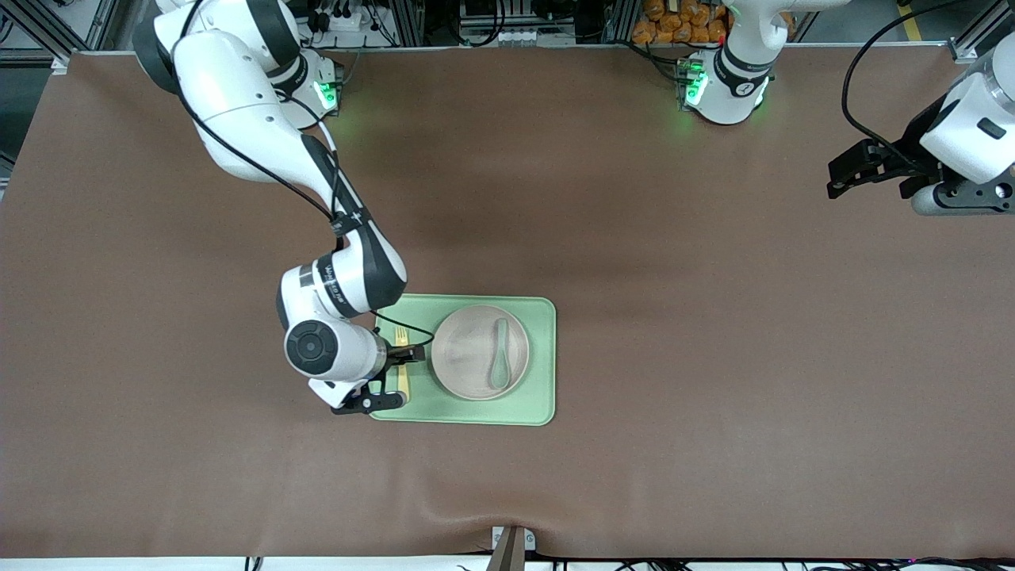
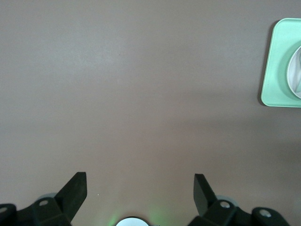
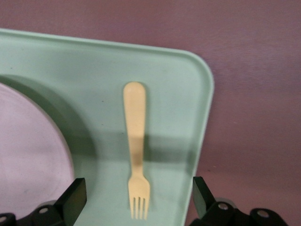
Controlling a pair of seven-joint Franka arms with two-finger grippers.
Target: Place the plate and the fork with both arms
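**Inspector:** Right gripper (image 1: 396, 366) first. Its jaws stand released, fingers (image 3: 75, 195) spread wide, one on each side of the fork (image 3: 135, 155) and touching nothing.

**Clerk:** And the fork itself?

**Inspector:** Flat on the green tray (image 1: 539, 357), in the strip between the plate (image 1: 468, 353) and the tray's rim at the right arm's end. Its tines point away from the front camera. It lies just beside the plate, apart from it.

**Clerk:** The plate's position?

**Inspector:** On the same tray, roughly central, upright. A grey-green spoon (image 1: 499, 357) lies inside it.

**Clerk:** Tray placement?

**Inspector:** On the brown table cover (image 1: 714, 317), in the half of the table nearer the front camera.

**Clerk:** Left gripper (image 1: 852, 170)?

**Inspector:** Jaws released as well, fingers (image 2: 75, 190) wide apart and empty. It hangs over bare table cover, well apart from the tray, toward the left arm's end of the table. That arm waits. A corner of the tray (image 2: 277, 66) and a sliver of the plate (image 2: 295, 70) show at the edge of its wrist view.
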